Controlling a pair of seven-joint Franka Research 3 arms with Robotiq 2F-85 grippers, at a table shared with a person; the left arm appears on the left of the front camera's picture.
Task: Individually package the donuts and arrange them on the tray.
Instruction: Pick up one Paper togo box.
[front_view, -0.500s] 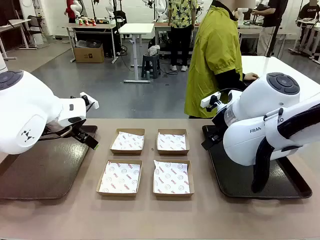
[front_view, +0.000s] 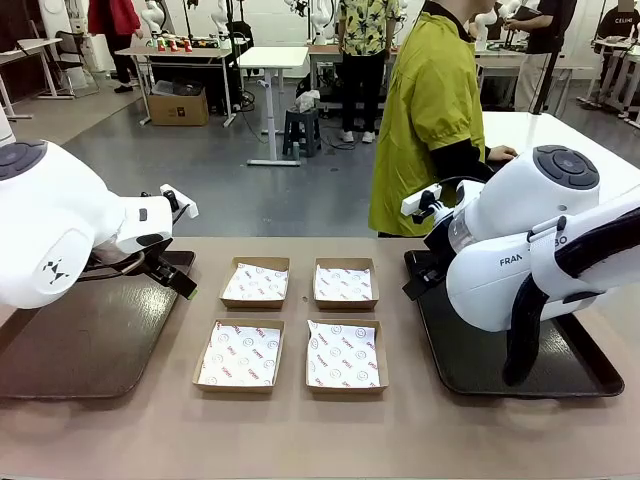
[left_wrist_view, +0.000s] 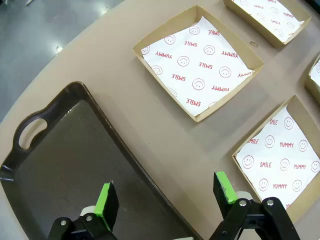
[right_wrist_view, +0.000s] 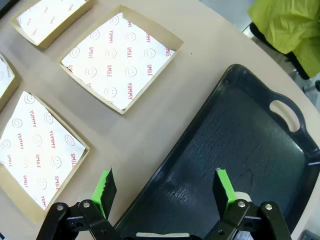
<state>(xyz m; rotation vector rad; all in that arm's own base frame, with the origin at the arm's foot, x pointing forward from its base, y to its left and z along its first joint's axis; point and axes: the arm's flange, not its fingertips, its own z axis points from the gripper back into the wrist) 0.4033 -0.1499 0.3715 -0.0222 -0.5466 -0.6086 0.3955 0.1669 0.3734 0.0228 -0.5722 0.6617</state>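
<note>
Fingers of our left gripper (left_wrist_view: 165, 189) stand wide apart with nothing between them. They straddle the rim of the dark left tray (left_wrist_view: 65, 165), one green pad above it and the other above the tan table (left_wrist_view: 150, 130). Our right gripper (right_wrist_view: 164, 181) is spread just as wide and empty across the rim of the black right tray (right_wrist_view: 250, 145). Between the two trays we see four cardboard boxes (front_view: 240, 355) lined with smiley-printed paper, two rows of two; a person (front_view: 430, 110) in a yellow-green jacket stands at the far side, and where the donuts are we cannot tell.
</note>
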